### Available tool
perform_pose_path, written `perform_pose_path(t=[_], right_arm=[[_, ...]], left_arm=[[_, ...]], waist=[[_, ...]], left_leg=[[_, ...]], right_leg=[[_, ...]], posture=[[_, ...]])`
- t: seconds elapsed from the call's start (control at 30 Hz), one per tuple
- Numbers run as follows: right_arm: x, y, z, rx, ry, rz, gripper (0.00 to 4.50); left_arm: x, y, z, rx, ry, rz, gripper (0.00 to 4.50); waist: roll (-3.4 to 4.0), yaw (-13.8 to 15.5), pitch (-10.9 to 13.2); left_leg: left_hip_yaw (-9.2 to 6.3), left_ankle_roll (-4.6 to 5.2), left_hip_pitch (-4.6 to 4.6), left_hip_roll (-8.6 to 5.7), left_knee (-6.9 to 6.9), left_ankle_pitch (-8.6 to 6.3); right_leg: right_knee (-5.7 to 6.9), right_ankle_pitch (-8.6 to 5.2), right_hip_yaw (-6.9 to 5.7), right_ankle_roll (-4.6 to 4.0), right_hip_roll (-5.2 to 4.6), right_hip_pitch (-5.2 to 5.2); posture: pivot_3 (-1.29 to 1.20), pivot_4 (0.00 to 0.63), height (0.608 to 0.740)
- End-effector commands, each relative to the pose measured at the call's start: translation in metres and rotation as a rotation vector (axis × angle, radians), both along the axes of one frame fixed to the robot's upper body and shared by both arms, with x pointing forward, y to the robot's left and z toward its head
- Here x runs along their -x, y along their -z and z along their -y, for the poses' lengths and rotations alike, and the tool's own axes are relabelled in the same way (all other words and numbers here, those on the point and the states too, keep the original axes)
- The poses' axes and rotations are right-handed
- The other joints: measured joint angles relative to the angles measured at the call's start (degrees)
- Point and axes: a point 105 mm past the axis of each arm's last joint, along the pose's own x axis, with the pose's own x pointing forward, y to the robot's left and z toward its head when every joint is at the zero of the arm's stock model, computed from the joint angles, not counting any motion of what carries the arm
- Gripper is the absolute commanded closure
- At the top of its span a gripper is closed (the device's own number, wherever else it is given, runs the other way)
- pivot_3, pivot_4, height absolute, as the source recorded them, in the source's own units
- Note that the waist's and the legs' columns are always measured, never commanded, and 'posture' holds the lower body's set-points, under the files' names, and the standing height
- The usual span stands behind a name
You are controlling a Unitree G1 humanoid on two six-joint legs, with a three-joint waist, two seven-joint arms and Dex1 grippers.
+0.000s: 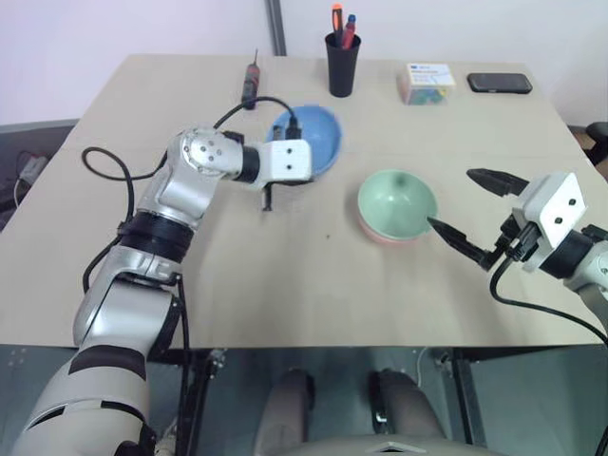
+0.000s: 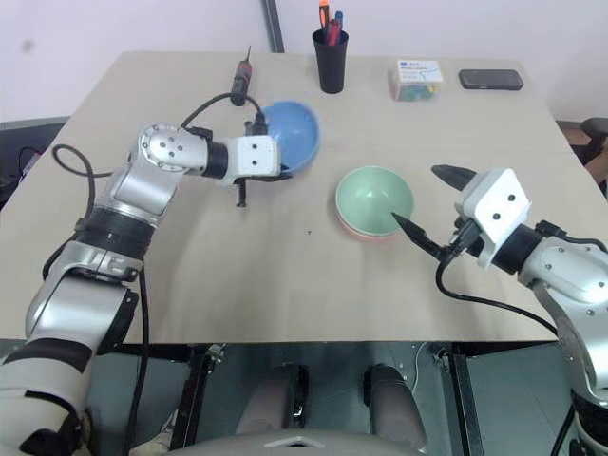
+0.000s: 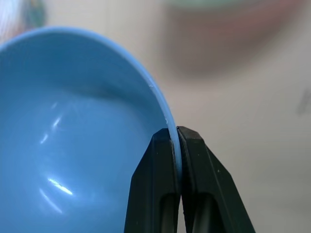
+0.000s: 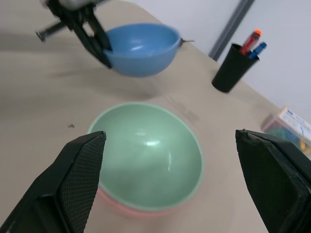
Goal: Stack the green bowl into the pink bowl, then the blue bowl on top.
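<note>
**Blue bowl held at its rim; green bowl nested in pink**

Counter (image 1: 285,285): pale beige, smooth and matt, with rounded far corners. Its near edge ran straight across the head views. A broad bare stretch lay between that edge and the bowls, and more bare surface lay on the left side.

Green bowl (image 1: 397,202): small, round, pale mint, smooth plastic with a soft gloss inside. It sat inside the pink bowl (image 4: 127,209), of which a thin salmon band showed beneath the green rim. The pair stood right of centre, well clear of every edge.

Blue bowl (image 2: 291,134): small, round, sky blue, the same smooth plastic, tilted, towards the far middle of the counter. The left gripper (image 3: 178,141) had its two black fingers pinched on the thin rim, one inside and one outside the wall. In the right wrist view the bowl appeared raised above its shadow, apart from the green bowl.

Right gripper (image 1: 478,211): black tapered fingers spread wide and holding nothing, just right of the stacked pair, one tip close beside the green rim.

Along the far edge: a black cup (image 1: 343,63) holding pens, a small box (image 1: 426,82) with coloured contents, a dark phone (image 1: 499,83) and a slim red-handled tool (image 1: 251,80), all apart from the bowls.
</note>
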Motion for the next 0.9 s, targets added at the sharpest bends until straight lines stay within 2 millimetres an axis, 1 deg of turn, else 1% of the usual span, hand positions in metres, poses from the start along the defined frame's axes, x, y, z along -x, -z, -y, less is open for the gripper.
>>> perform_pose_path(t=[0.03,0.17,0.27,0.37,0.43,0.47,0.5,0.57,0.63,0.67,0.73,0.8,0.9], right_arm=[[0.012,-0.011,0.006,0.005,0.050,0.080,0.00],[0.022,-0.006,0.011,-0.001,0.085,0.063,0.00],[0.025,-0.005,0.011,0.000,0.100,0.068,0.00],[0.026,-0.004,0.008,-0.007,0.102,0.063,0.00],[0.027,-0.003,0.008,-0.011,0.103,0.057,0.00],[0.028,-0.001,0.008,-0.009,0.102,0.054,0.00],[0.028,0.000,0.008,-0.007,0.100,0.049,0.00],[0.028,0.003,0.007,-0.009,0.092,0.035,0.00],[0.027,0.006,0.008,-0.007,0.089,0.018,0.00],[0.025,0.009,0.009,-0.003,0.083,0.006,0.00],[0.023,0.014,0.010,-0.016,0.052,-0.036,0.00],[0.019,0.017,0.013,-0.026,0.025,-0.070,0.00],[0.007,0.020,0.021,-0.033,0.017,-0.093,0.00]], left_arm=[[0.029,-0.025,0.030,0.062,0.217,-0.009,4.47],[0.040,-0.014,0.049,0.008,0.325,-0.031,4.47],[0.038,0.000,0.055,-0.057,0.346,-0.057,4.47],[0.033,0.006,0.061,-0.070,0.352,-0.061,3.47],[0.030,0.004,0.066,-0.042,0.351,-0.052,2.49],[0.029,0.003,0.068,-0.032,0.353,-0.048,2.11],[0.029,0.000,0.068,-0.007,0.353,-0.049,1.75],[0.029,-0.011,0.068,0.072,0.355,-0.057,0.88],[0.030,-0.023,0.061,0.168,0.329,-0.084,0.88],[0.031,-0.029,0.054,0.237,0.317,-0.103,0.88],[0.032,-0.040,0.039,0.401,0.263,-0.086,0.88],[0.032,-0.033,0.022,0.439,0.161,-0.131,0.88],[0.039,-0.017,-0.002,0.470,0.051,-0.175,0.88]], waist=[[0.00,-0.03,0.00],[0.04,-0.61,-0.02],[0.04,-0.99,-0.02],[0.04,-1.04,-0.02],[0.04,-0.93,-0.02],[0.04,-0.84,-0.02],[0.04,-0.77,-0.02],[0.04,-0.77,-0.02],[0.04,-0.83,-0.02],[0.04,-1.01,-0.02],[0.09,-1.37,-0.05],[0.12,-1.52,-0.07],[0.14,-1.80,-0.08]], left_leg=[[0.00,0.00,0.02,0.00,0.00,0.00],[-0.02,0.00,0.12,0.00,0.02,0.01],[-0.03,0.01,0.18,0.00,0.02,0.01],[-0.02,0.01,0.19,0.00,0.03,0.01],[-0.09,0.01,0.16,0.00,0.03,0.01],[-0.09,0.01,0.14,0.00,0.03,0.01],[-0.10,0.01,0.12,-0.01,0.03,0.01],[-0.11,0.01,0.09,-0.02,0.04,0.00],[-0.11,0.01,0.08,-0.02,0.04,0.00],[-0.12,0.01,0.09,-0.01,0.04,0.00],[-0.10,0.01,0.13,0.01,0.03,0.00],[-0.06,0.01,0.20,0.03,0.01,0.01],[-0.08,0.01,0.30,0.03,0.01,0.01]], right_leg=[[0.02,0.00,0.00,0.00,0.00,0.01],[0.09,0.00,0.02,0.00,0.04,0.06],[0.12,0.00,0.04,0.00,0.06,0.10],[0.11,0.00,0.05,0.00,0.07,0.11],[0.09,0.00,0.00,0.00,0.08,0.11],[0.08,0.00,-0.01,0.00,0.08,0.11],[0.06,0.00,-0.02,0.00,0.08,0.11],[0.04,0.00,-0.03,0.00,0.06,0.11],[0.03,0.00,-0.03,0.00,0.06,0.10],[0.04,0.00,-0.04,0.00,0.06,0.10],[0.06,0.00,0.00,0.00,0.06,0.10],[0.10,0.00,0.06,0.00,0.06,0.11],[0.13,0.00,0.05,0.00,0.06,0.21]], posture=[[0.00,0.150,0.740],[0.00,0.150,0.740],[0.00,0.150,0.740],[0.00,0.150,0.740],[0.00,0.150,0.740],[0.00,0.150,0.740],[0.00,0.150,0.740],[0.00,0.150,0.740],[0.00,0.150,0.740],[0.00,0.150,0.740],[0.00,0.150,0.740],[0.00,0.150,0.740],[0.00,0.150,0.740]])
